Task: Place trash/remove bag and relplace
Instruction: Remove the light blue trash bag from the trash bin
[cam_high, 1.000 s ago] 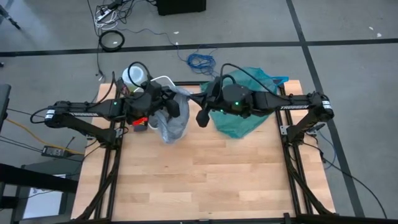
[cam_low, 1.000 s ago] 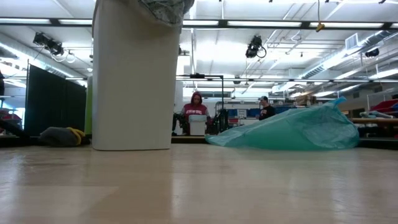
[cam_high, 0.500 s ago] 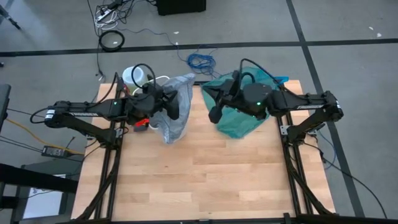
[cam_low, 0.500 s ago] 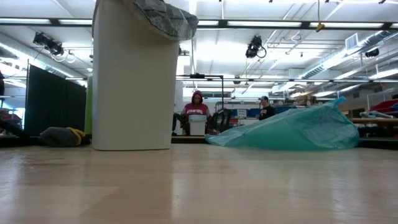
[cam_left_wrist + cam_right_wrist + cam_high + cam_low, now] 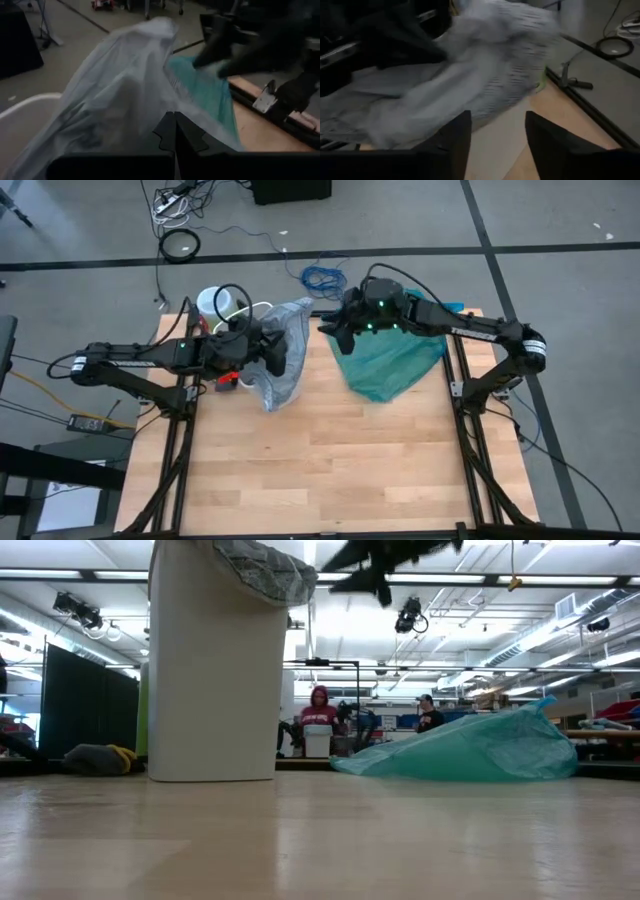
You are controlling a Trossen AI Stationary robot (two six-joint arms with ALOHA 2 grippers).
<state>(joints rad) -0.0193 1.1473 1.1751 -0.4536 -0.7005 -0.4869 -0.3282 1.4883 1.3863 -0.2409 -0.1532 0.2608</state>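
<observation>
The bag (image 5: 277, 360) — pale grey, thin, crinkled — hangs over the rim of the white bin (image 5: 213, 670) at the table's (image 5: 330, 460) far left part, its loose end spilling down the bin's side toward the table middle. The left gripper (image 5: 272, 352) sits right on it, fingers (image 5: 175, 137) pressed together with the grey film bunched around and ahead of the tips; the wrist view shows the plastic against the closed tips, so it looks pinched there. The right gripper (image 5: 335, 332) hangs in the air just beside the bag's free edge, jaws spread, nothing between its fingers (image 5: 455, 137) — the grey film lies ahead of them, apart. Under and behind the right arm lies a teal-green plastic bag (image 5: 392, 360), slumped flat on the table's far right part. In the low view, people (image 5: 318, 722) show far back in the room.
</observation>
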